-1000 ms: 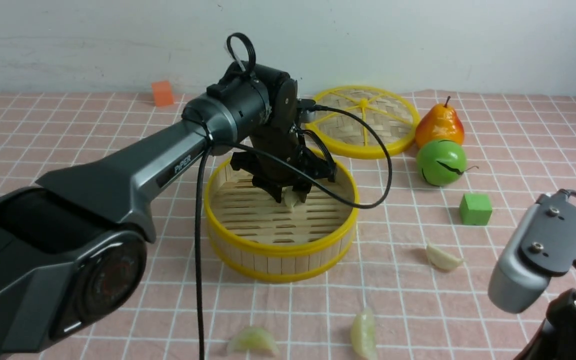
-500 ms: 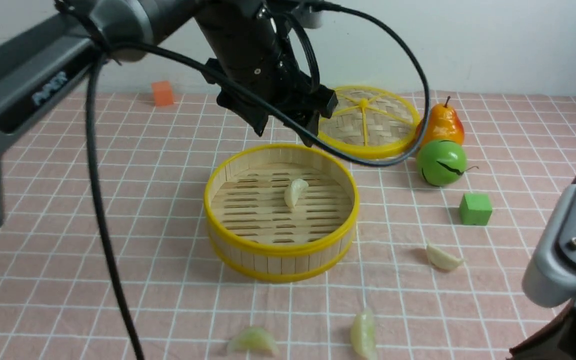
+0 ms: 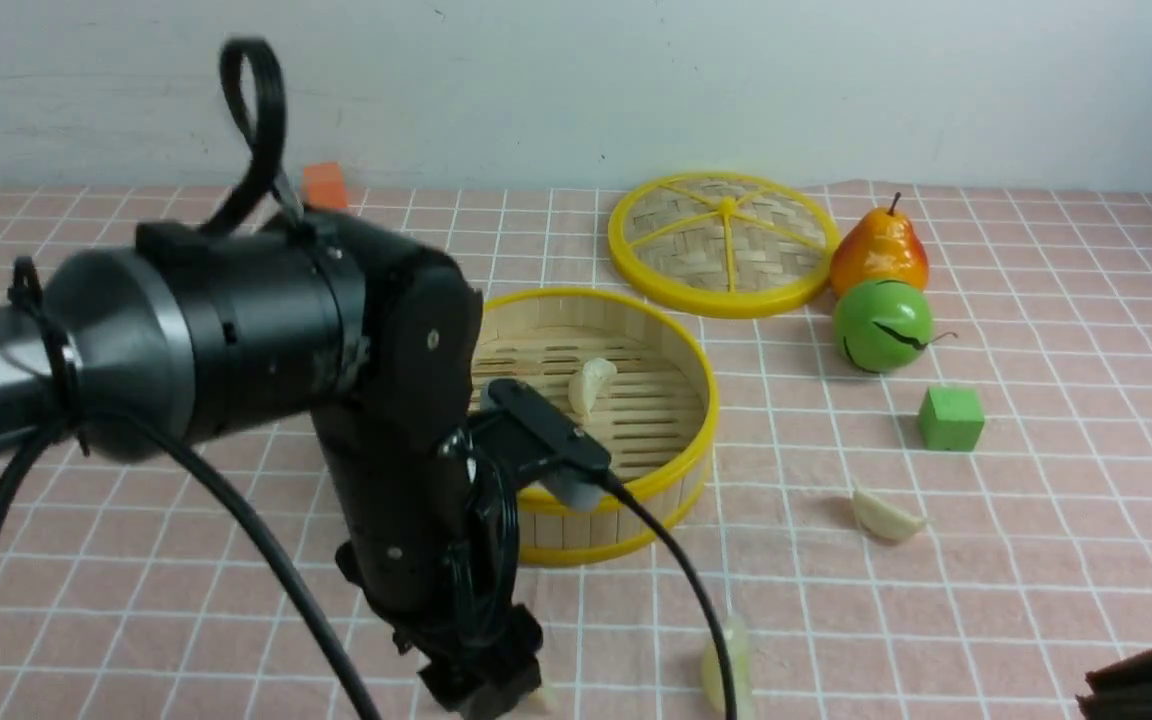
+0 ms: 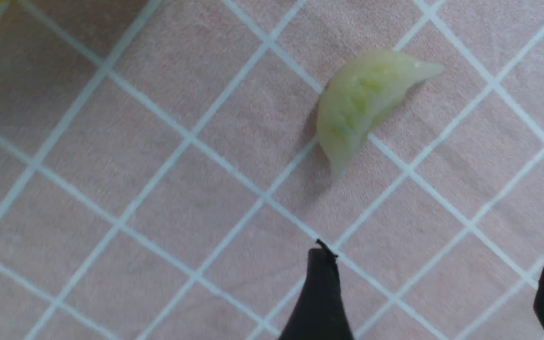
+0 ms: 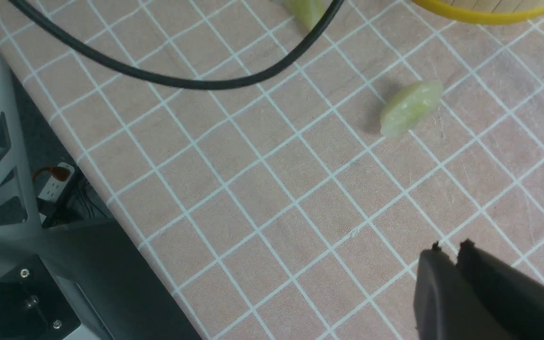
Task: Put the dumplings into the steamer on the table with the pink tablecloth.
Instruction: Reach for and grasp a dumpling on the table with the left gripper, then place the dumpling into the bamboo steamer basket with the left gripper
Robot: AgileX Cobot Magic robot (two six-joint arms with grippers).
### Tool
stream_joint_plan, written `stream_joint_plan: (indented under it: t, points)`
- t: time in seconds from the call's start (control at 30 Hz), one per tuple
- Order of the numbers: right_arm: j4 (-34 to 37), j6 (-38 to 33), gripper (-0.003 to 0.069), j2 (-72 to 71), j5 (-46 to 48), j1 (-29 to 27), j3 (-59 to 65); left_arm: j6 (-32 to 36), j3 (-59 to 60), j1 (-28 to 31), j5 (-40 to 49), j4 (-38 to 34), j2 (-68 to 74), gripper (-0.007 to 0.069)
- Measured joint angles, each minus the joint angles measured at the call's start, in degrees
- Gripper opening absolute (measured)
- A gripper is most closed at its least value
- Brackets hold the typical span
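The steamer (image 3: 681, 345) stood on the table (image 3: 86, 560), which was covered by the pink tablecloth (image 3: 1036, 600). One dumpling (image 3: 591, 385) lay inside the steamer on its slat floor, toward the back. A second dumpling (image 3: 886, 515) lay on the cloth to the right of the steamer and a little nearer the robot, well apart from it. A third dumpling (image 3: 738, 672) lay in front of the steamer, partly behind a black cable (image 3: 678, 563).

The left gripper (image 4: 438, 252) hung low in front of the steamer, jaws spread wide with nothing between them. A pale green fourth dumpling (image 4: 364, 101) lay on the cloth ahead of its fingertips (image 4: 321, 264), not touching them. The right gripper (image 5: 451, 250) hovered over the cloth on the robot's side of the steamer, jaws drawn almost together and empty.

Behind the steamer to its right lay the lid (image 3: 721, 245). A pear (image 3: 881, 250), a green round fruit (image 3: 881, 325) and a green cube (image 3: 951, 418) sat farther right.
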Motion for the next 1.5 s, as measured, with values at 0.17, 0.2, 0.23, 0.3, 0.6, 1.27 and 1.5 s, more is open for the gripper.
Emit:
stream_joint_plan:
  t: [0.17, 0.2, 0.23, 0.3, 0.6, 1.27, 1.5]
  points:
    - [1.6, 0.1, 0.0062, 0.0, 0.5, 0.0, 0.0, 1.8, 4.8, -0.1, -10.1, 0.2, 2.6, 0.0554]
    - [2.1, 0.1, 0.0062, 0.0, 0.7, 0.0, 0.0, 1.9, 5.2, -0.1, -12.5, 0.2, 3.9, 0.0554]
    - [2.6, 0.1, 0.0063, 0.0, 0.8, 0.0, 0.0, 2.0, 5.3, -0.1, -14.3, 0.2, 5.0, 0.0554]
    - [3.0, 0.1, 0.0064, 0.0, 0.8, 0.0, 0.0, 2.0, 5.3, -0.1, -16.5, 0.2, 6.2, 0.0554]
    - [4.8, 0.1, 0.0071, 0.0, 1.0, 0.0, 0.0, 1.1, 4.9, -0.1, -19.2, -0.1, 7.5, 0.0398]
    - [4.4, 0.1, 0.008, 0.1, -0.1, 0.0, 0.0, -24.8, -31.0, 10.7, -3.3, 3.2, 12.4, 0.0213]
    - [4.4, 2.8, 0.0084, 1.9, -1.2, 0.0, 0.0, -29.4, -39.5, 11.6, -5.0, 5.9, 25.2, 0.0213]
